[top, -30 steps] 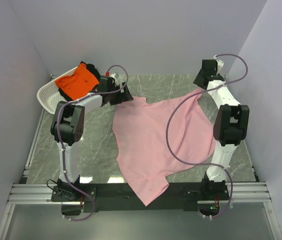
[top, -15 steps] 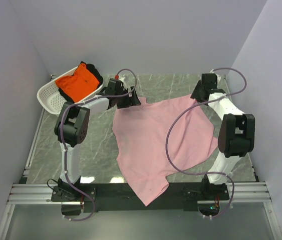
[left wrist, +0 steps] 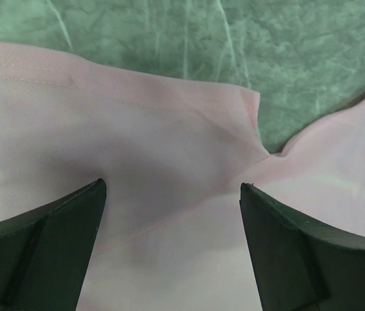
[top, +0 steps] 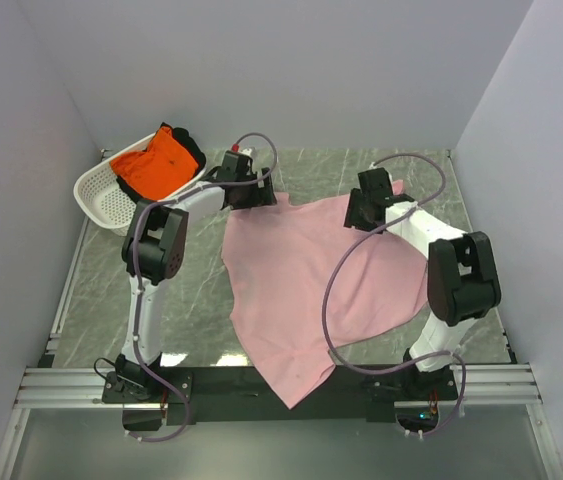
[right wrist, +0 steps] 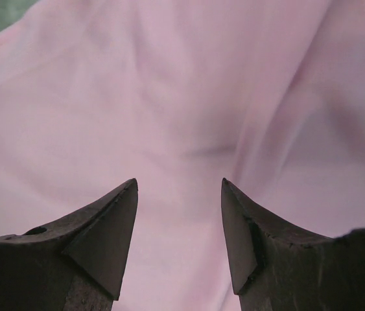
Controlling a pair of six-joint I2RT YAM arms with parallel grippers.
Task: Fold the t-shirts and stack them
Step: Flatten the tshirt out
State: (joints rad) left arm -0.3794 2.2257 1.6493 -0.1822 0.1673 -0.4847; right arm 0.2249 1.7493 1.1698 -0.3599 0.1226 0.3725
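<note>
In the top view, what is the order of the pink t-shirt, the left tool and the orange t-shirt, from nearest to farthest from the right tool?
1. pink t-shirt: directly below the right tool, in the middle.
2. left tool: to the left, at the shirt's far left corner.
3. orange t-shirt: farthest left, in the white basket.

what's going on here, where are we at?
Both arms are over the light pink t-shirt, which lies spread and rumpled on the table, not yet folded. The left gripper is open above a hemmed edge at the shirt's far left corner. The right gripper is open over the fabric near its far right side. The orange t-shirt sits in the white basket at far left.
</note>
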